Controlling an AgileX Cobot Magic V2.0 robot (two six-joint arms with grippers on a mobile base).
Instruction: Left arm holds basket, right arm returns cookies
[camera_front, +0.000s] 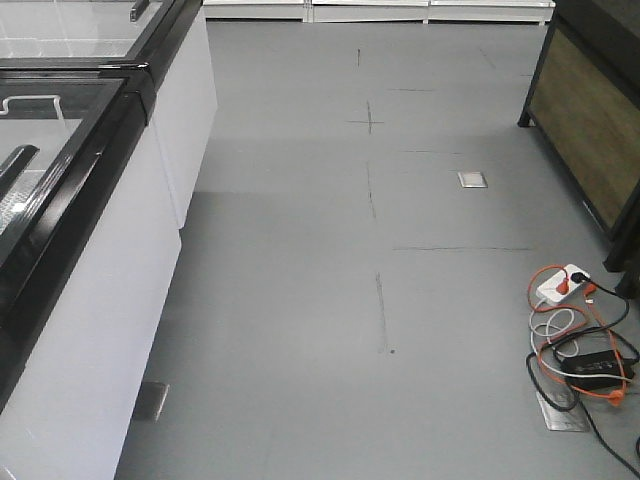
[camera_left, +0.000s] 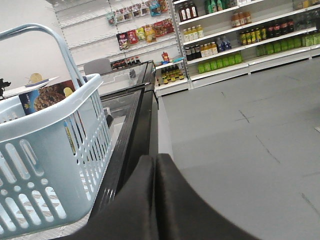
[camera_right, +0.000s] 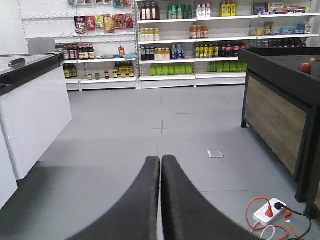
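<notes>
Early stage: cookies (camera_left: 31, 101) lie in the basket (camera_left: 50, 114) at left of the left-wrist frame, left gripper (camera_left: 155, 159) jaws clenched on nothing, right gripper (camera_right: 161, 160) jaws clenched empty, return not yet done.

1. Left pincer (camera_left: 155, 160), lower centre of frame: two broad, smooth, matte black fingers (camera_left: 131, 205), wedge-shaped with rounded tips.
2. Right pincer (camera_right: 160, 159): same matte black, curved, tapering build.

Grey floor (camera_front: 300, 300); white black-rimmed chest freezer (camera_front: 100, 300) along left edge; white power strip (camera_front: 565, 282), orange cables (camera_front: 545, 269) near right edge
</notes>
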